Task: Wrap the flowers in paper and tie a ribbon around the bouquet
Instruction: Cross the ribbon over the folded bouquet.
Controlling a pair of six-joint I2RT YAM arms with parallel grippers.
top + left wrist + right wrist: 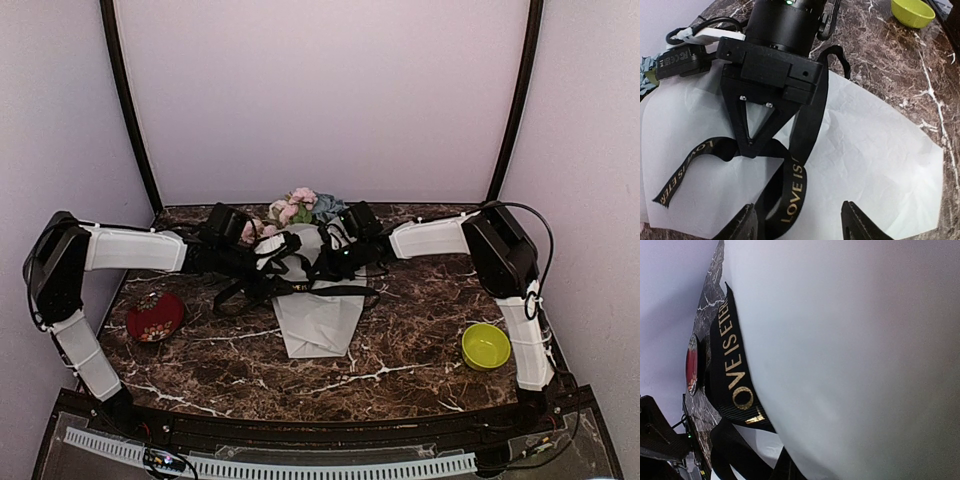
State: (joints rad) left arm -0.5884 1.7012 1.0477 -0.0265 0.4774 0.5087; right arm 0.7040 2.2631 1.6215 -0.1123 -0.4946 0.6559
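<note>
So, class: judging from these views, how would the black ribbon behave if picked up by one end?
Likely floppy: the ribbon curls and loops over the paper instead of lying straight. Probably light, being narrow and thin. Its free end would likely dangle.

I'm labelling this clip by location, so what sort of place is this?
Probably a robot test booth, not a florist's: a left arm and a right arm mounted at the near edge of a marble-patterned table, closed in by plain lilac walls.
</note>
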